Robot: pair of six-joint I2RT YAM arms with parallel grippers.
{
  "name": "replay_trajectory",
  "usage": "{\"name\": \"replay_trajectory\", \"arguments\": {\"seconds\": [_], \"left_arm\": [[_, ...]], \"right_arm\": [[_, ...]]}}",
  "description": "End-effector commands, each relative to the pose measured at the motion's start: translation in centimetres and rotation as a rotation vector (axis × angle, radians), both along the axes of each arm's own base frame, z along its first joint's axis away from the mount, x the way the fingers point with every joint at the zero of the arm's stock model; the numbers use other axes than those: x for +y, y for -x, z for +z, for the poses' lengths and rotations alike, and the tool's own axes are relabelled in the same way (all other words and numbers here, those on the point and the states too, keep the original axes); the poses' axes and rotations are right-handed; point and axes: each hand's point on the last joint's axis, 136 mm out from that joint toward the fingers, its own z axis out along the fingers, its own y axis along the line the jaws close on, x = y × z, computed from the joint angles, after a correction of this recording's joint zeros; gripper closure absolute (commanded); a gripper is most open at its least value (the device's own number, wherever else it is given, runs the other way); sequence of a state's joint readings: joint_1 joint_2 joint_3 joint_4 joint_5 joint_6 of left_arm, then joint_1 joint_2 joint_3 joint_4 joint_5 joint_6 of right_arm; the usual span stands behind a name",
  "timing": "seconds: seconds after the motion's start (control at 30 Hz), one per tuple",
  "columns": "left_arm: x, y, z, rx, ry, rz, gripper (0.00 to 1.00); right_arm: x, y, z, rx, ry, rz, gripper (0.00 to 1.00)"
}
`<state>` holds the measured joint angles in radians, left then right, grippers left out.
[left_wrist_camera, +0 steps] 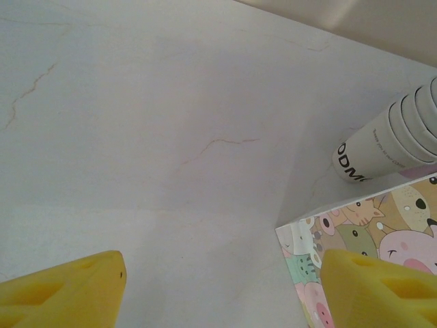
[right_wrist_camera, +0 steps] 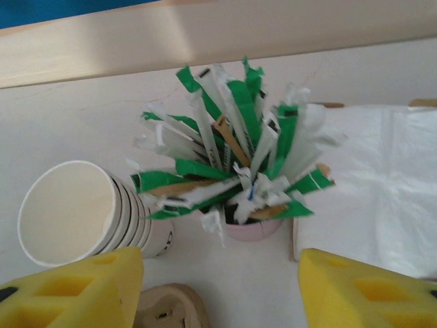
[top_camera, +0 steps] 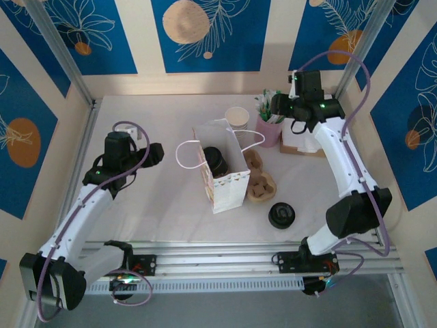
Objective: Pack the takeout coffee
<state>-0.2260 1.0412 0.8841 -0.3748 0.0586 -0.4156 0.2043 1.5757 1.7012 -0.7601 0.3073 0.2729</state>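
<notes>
Takeout coffee (top_camera: 216,161) sits in the bag (top_camera: 229,190) mid-worktop; my left claw (left_wrist_camera: 224,273) gapes empty beside it, right claw (right_wrist_camera: 220,273) open above the far-edge stirrers (right_wrist_camera: 235,171), so I'd drop straight and pinch one.

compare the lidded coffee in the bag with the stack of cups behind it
The takeout coffee carries a black lid; the stack of cups is open at the top. The coffee sits inside the gift bag; the stack stands on the table behind the bag. The coffee is one cup; the stack is several cups nested. Both are round takeout cups.
</notes>
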Motion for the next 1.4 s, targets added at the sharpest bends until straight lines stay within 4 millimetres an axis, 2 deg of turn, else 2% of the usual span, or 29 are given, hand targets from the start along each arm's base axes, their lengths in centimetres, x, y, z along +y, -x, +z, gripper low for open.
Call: {"name": "replay_trajectory", "arguments": {"seconds": [0.0, 0.07, 0.37, 0.47, 0.77, 0.87, 1.0, 1.17, 1.37], "left_arm": [[-0.7, 0.2, 0.6, -0.034, 0.009, -0.036, 0.24], [-0.7, 0.2, 0.6, -0.035, 0.014, -0.037, 0.24], [-1.0, 0.2, 0.5, -0.028, 0.026, -0.043, 0.24], [-1.0, 0.2, 0.5, -0.026, 0.029, -0.045, 0.24], [-1.1, 0.2, 0.4, -0.023, 0.031, -0.047, 0.23], [-1.1, 0.2, 0.4, -0.024, 0.032, -0.049, 0.23], [-1.1, 0.2, 0.4, -0.023, 0.029, -0.047, 0.23], [-1.1, 0.2, 0.3, -0.020, 0.026, -0.047, 0.23], [-1.0, 0.2, 0.2, -0.021, 0.025, -0.045, 0.23]], "right_arm": [[0.6, -1.5, 1.6, -0.052, 0.056, 0.019, 0.42], [0.6, -2.1, 1.3, -0.042, 0.097, 0.005, 0.48], [0.7, -3.7, -1.3, 0.033, 0.188, 0.003, 0.59], [0.9, -3.8, -1.4, 0.029, 0.195, 0.012, 0.60], [1.4, -3.5, -0.8, 0.014, 0.200, 0.026, 0.87], [1.2, -3.3, -0.4, 0.009, 0.211, 0.023, 0.92], [1.1, -2.8, 0.9, -0.016, 0.214, 0.016, 1.00], [1.2, -1.3, 3.4, -0.057, 0.201, 0.008, 1.00], [1.6, 1.8, 8.4, -0.161, 0.184, 0.011, 1.00]]}}
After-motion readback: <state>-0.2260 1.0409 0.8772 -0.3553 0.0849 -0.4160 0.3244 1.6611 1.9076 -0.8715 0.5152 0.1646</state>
